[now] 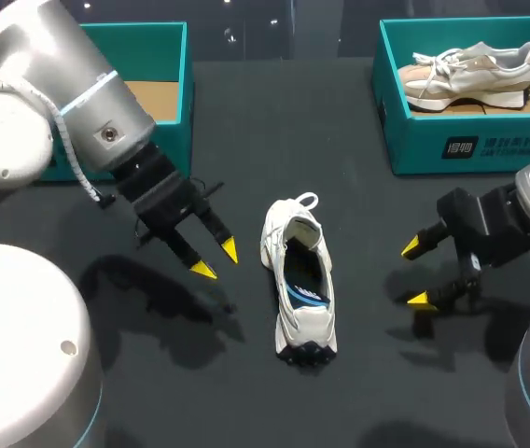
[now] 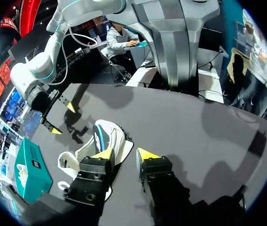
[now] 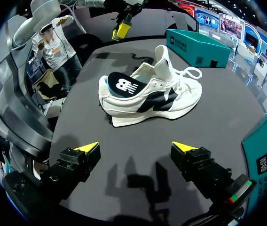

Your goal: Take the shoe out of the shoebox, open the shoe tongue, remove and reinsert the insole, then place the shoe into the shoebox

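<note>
Left tool (image 1: 216, 259) and right tool (image 1: 415, 273) (the left partly closed, the right spread open) flank the shoe (image 1: 300, 280).

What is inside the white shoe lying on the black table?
A black insole with a blue edge sits inside the white lace-up sneaker, poking up at the heel. Its front part is hidden under the tongue and laces.

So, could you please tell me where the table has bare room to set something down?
The table is bare between the left shoebox and the right shoebox, beyond the white shoe. Either side of the shoe is crowded: the left claw and right claw flank it.
</note>
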You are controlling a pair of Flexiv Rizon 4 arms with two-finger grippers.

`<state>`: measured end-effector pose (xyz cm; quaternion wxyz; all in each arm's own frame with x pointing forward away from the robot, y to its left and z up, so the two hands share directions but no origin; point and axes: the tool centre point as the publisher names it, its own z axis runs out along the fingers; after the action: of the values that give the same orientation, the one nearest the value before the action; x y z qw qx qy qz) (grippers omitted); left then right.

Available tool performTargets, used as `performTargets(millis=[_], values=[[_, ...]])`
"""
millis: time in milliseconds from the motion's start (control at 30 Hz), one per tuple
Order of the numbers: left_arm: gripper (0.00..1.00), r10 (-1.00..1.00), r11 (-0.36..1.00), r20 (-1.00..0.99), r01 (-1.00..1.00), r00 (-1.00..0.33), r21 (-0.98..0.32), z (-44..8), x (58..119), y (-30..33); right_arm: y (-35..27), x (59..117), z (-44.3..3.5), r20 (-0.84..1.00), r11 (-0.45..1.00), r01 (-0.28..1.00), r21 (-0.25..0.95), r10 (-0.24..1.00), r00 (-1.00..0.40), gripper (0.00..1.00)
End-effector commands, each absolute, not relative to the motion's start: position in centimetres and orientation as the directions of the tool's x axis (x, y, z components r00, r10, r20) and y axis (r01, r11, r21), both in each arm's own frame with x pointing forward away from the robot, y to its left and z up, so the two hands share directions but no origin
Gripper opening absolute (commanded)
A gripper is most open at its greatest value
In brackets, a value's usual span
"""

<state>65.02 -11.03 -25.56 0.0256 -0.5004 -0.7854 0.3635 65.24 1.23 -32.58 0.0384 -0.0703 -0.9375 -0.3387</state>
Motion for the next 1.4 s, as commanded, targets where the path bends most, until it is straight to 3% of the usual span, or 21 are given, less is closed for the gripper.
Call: performTargets(millis=[33, 367, 667, 1033, 1400], values=[[0.00, 0.853, 0.225, -0.253, 0.760, -0.456, -0.610, -22.8, 67.1, -8.9, 1.3, 65.0, -32.5, 0.117, 0.763, 0.159, 0.627, 0.109, -0.987, 1.00], [0.00, 0.853, 0.225, -0.253, 0.760, -0.456, -0.610, -22.8, 67.1, -8.9, -0.2, 65.5, -32.7, 0.146, 0.761, 0.205, 0.615, 0.145, -0.979, 1.00], [0.00, 0.918, 0.193, -0.196, 0.822, -0.344, -0.536, -23.1, 68.0, -9.1, -5.7, 66.0, -32.7, 0.164, 0.751, 0.289, 0.594, 0.238, -0.957, 1.00], [0.00, 0.940, 0.144, -0.198, 0.847, -0.279, -0.512, -22.4, 68.9, -10.5, -6.5, 65.8, -32.7, 0.158, 0.733, 0.292, 0.614, 0.248, -0.956, 1.00], [0.00, 0.986, 0.034, -0.136, 0.908, -0.100, -0.417, -24.4, 68.7, -17.4, -6.5, 65.8, -32.7, 0.158, 0.733, 0.292, 0.614, 0.248, -0.956, 1.00]])
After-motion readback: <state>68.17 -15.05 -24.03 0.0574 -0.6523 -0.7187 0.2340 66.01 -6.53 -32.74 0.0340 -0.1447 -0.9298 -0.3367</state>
